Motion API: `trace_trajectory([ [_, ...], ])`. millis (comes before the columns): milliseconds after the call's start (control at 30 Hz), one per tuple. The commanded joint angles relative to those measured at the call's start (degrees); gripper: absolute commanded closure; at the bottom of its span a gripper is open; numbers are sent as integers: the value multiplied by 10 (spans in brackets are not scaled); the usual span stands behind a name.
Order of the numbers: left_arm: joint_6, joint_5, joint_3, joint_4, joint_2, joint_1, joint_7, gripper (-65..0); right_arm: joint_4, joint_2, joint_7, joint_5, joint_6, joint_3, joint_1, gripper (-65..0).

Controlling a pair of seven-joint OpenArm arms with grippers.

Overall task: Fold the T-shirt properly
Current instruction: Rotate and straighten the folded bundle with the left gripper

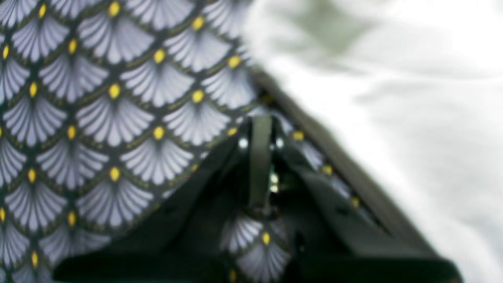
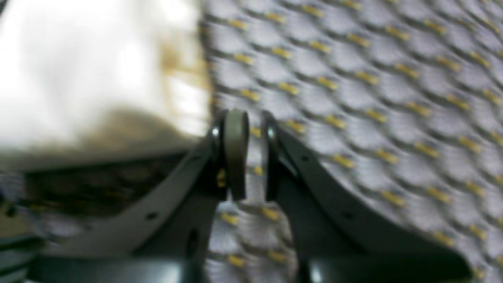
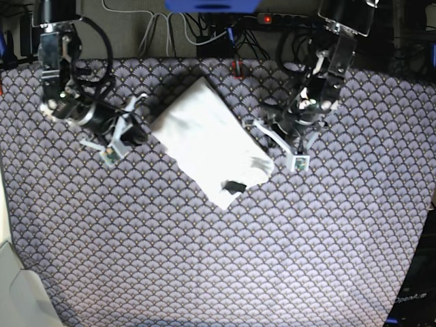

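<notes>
Your left gripper [image 3: 264, 131] sits at the right of the base view, just beside the lower right edge of the T-shirt [image 3: 208, 139]. In the left wrist view its fingers [image 1: 260, 157] stand close together with nothing between them, and the white cloth [image 1: 393, 98] fills the right side of that frame, apart from the fingertips. Your right gripper [image 3: 136, 121] lies at the left of the base view, just off the shirt's upper left edge. In the right wrist view its fingers [image 2: 235, 153] are narrow, with only a slim gap showing patterned cloth, and they hold nothing; that view is blurred.

You see the T-shirt folded into a compact white rectangle, lying at a slant across the upper middle of the base view, one corner toward the top and the opposite corner pointing down. Its upper face is plain white with soft wrinkles. Near the lower corner a small dark patch [image 3: 235, 186] shows, too small to tell what it is. In the right wrist view a faint orange-brown tint [image 2: 173, 67] shows on the cloth at the upper left.

You have it resting on the surface [image 3: 218, 259], a dark cloth patterned with pale fans and yellow dots.
</notes>
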Motion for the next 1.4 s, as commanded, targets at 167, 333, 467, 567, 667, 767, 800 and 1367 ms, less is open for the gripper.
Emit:
trace_trajectory([
  [167,-1,1,2,-44,37,-61,3,-2,11,8,10,6,2,-31,-15,-56],
  [333,-1,1,4,-120,85,-124,2,-2,23,7,11,6,2,-32,-37,-56],
  [467,-2,1,4,-149,110,-156,1,-2,66,8,11,6,2,-32,-65,-56],
  [567,-2,1,4,-168,118,-175,-8,-2,94,8,11,6,2,-32,-82,-57],
  [667,-2,1,4,-193,122,-179,-57,-2,102,8,10,6,2,-32,-93,-57],
  [767,-2,1,4,-197,122,-180,-84,-2,102,9,10,6,2,-32,-99,-56],
  [800,-3,1,4,-199,122,-180,-85,-2,102,10,10,6,2,-32,-105,-56],
  [1367,-4,1,4,-225,146,-184,-128,-2,130,14,11,6,2,-29,-168,-55],
])
